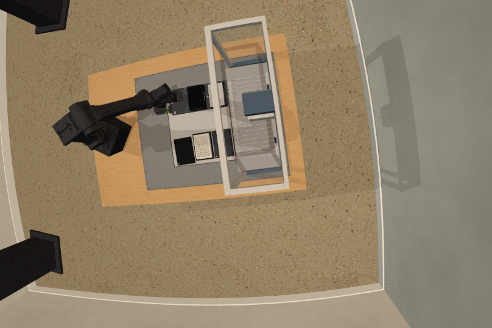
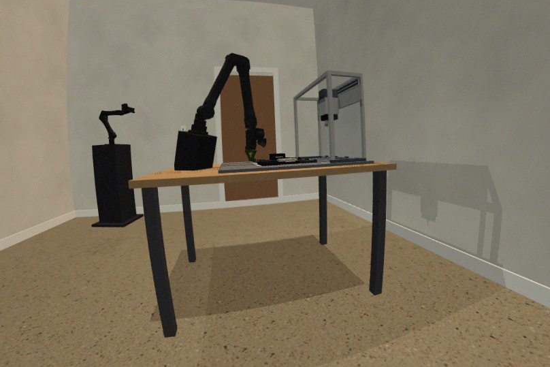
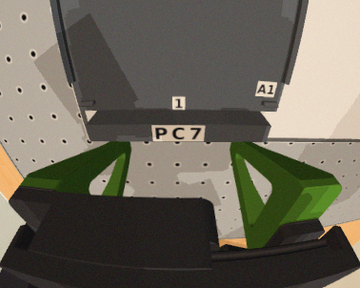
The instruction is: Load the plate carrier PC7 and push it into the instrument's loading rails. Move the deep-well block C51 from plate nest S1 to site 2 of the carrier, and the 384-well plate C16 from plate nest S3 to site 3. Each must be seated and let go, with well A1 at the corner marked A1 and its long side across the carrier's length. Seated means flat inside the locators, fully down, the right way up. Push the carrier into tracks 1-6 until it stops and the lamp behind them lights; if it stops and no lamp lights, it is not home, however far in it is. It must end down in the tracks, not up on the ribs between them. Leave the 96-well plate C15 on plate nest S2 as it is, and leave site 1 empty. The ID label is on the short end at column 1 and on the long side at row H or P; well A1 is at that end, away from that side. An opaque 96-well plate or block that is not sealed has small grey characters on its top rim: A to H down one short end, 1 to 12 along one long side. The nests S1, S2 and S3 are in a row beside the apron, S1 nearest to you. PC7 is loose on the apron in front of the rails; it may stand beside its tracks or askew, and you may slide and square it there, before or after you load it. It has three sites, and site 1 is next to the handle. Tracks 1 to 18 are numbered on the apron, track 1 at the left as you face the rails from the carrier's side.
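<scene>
The carrier PC7 [image 1: 198,98] lies on the pale apron with its handle toward the arm. In the wrist view the handle [image 3: 178,133] carries the label PC7. Behind it lies site 1 [image 3: 179,35], flat and empty, with the A1 mark at its right corner. A black block [image 1: 196,97] sits on the middle site. A pale plate [image 1: 217,94] sits on the far site, partly hidden by the frame bar. My gripper [image 3: 180,141] is open just behind the handle, with one green finger toward each end and nothing between them. It also shows in the overhead view [image 1: 167,109] and the side view [image 2: 250,154].
The nests lie in a row beside the apron: a dark one [image 1: 184,151], the white 96-well plate C15 [image 1: 201,145], and a dark one [image 1: 222,143]. The instrument frame [image 1: 246,106] stands over the rails [image 1: 254,134]. Its blue-grey head [image 1: 258,103] hangs above them.
</scene>
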`<action>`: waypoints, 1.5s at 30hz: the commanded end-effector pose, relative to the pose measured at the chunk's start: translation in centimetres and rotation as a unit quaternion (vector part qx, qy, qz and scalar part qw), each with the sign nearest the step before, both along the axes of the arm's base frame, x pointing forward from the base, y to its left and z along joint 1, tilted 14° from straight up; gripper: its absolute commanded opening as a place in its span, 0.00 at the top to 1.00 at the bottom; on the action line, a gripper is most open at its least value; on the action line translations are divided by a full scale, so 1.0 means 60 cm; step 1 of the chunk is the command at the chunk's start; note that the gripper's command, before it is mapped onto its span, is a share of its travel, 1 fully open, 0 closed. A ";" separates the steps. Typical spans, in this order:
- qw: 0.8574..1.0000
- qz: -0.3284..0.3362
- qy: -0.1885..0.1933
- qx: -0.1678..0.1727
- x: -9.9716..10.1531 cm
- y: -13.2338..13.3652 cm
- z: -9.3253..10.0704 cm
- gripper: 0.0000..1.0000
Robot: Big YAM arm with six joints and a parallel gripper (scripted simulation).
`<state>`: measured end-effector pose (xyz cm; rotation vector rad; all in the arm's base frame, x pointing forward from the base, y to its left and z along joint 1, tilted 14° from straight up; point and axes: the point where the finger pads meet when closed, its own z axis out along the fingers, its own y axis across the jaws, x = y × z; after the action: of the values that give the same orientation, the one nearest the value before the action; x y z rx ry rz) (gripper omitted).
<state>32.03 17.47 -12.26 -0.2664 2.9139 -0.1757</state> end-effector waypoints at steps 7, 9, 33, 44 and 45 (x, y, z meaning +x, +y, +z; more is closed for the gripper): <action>1.000 -0.001 -0.011 0.003 0.037 0.009 0.005 0.20; 1.000 -0.001 -0.010 0.003 0.038 0.009 0.005 0.20; 1.000 -0.001 -0.014 0.005 0.055 0.013 0.009 0.20; 1.000 -0.004 -0.016 0.006 0.063 0.014 0.011 0.20; 1.000 -0.005 -0.016 0.006 0.063 0.014 0.011 0.20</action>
<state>32.40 17.24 -12.15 -0.2791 2.9310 -0.1874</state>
